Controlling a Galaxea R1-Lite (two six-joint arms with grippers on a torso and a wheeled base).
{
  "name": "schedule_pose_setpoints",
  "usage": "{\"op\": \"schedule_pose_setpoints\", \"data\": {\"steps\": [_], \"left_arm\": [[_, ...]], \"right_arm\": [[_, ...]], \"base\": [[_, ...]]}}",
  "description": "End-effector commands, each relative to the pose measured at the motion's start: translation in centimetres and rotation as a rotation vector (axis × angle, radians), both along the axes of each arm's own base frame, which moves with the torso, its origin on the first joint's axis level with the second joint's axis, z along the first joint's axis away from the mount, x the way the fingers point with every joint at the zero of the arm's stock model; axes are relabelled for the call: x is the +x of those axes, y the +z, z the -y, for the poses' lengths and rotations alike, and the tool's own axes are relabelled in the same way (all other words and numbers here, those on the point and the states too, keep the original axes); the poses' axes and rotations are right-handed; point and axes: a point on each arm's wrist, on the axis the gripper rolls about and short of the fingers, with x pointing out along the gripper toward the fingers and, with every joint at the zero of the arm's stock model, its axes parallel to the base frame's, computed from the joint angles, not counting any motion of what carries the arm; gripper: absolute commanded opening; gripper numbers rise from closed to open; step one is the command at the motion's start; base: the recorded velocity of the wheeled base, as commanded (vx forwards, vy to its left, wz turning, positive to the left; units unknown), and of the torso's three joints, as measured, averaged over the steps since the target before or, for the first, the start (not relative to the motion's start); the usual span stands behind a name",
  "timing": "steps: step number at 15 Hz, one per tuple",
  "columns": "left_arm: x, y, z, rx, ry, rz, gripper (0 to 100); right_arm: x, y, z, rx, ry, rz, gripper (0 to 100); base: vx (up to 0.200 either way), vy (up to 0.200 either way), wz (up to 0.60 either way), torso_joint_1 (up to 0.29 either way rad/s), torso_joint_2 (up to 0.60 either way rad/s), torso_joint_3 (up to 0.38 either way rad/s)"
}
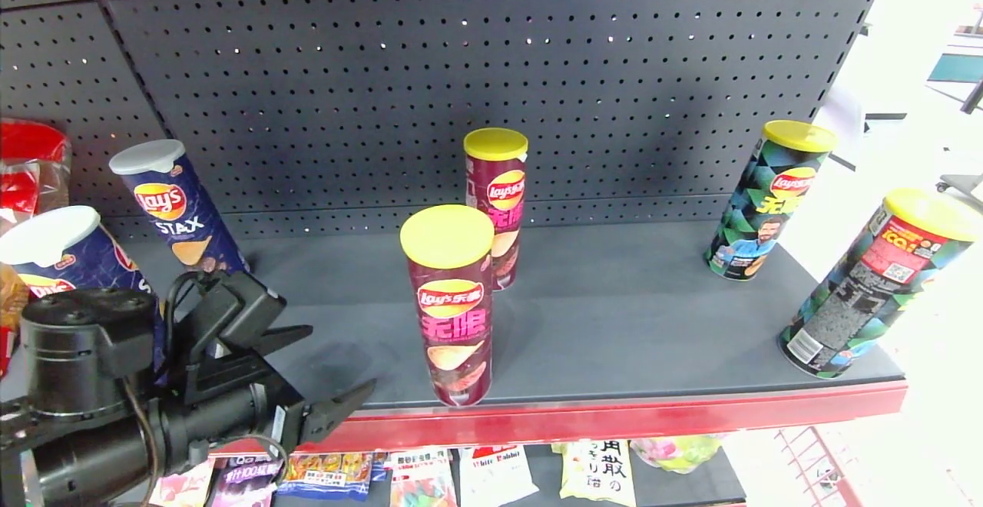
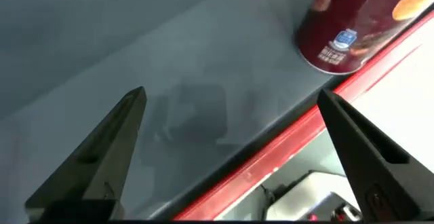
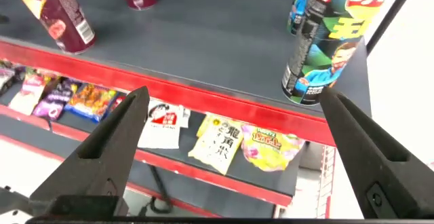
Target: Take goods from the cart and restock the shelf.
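1. Left pincer (image 1: 338,365) hangs low at the front left of the shelf (image 1: 614,323), jaws spread wide with nothing between them. Its tips are over the bare board just behind the red lip (image 1: 614,415).
2. Right pincer (image 3: 234,102) is also wide and empty. It sits out in front of the shelf's right half, facing it from a little above.
3. Goods on the shelf: the front maroon can (image 1: 449,307) stands upright right at the front edge, just to the right of the left pincer and clear of it. The rear maroon can (image 1: 495,200) stands upright behind it, near the back panel.
4. Further out, the near green can (image 1: 875,284) stands at the front right corner and the far green can (image 1: 768,200) is deeper in. Blue cans (image 1: 180,207) crowd the left end behind the left arm.
5. Below, packets (image 1: 491,476) lie on the lower shelf.
6. Risk, as I judge it: the front maroon can is tall and narrow with its base almost on the lip. A sideways sweep of the open left finger could tip it off the shelf.
7. The near green can has as little margin. A right arm coming in with new stock could clip it and send it over the corner.
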Motion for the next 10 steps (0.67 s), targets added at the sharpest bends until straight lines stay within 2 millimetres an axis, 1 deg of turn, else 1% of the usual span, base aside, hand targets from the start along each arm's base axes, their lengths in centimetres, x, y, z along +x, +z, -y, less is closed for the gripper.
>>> {"op": "schedule_pose_setpoints", "data": {"steps": [1, 4, 7, 10], "left_arm": [[1.2, -1.1, 1.1, 0.024, -0.024, -0.050, 100], [2.8, -1.1, 1.8, 0.030, -0.010, -0.045, 100], [3.9, -1.0, 2.3, 0.031, -0.006, -0.037, 100], [4.6, -1.0, 3.5, 0.028, -0.036, -0.032, 100]], "right_arm": [[-0.5, -0.7, 0.3, 0.009, -0.003, 0.016, 100], [-0.7, -1.0, 0.4, 0.012, -0.003, 0.020, 100], [-0.7, -1.0, 0.4, 0.011, -0.003, 0.018, 100], [-0.8, -1.3, 0.4, 0.006, -0.006, 0.009, 100]], "base": [[0.000, 0.000, 0.00, 0.000, 0.00, 0.000], [0.000, 0.000, 0.00, 0.000, 0.00, 0.000], [0.000, 0.000, 0.00, 0.000, 0.00, 0.000], [0.000, 0.000, 0.00, 0.000, 0.00, 0.000]]}}
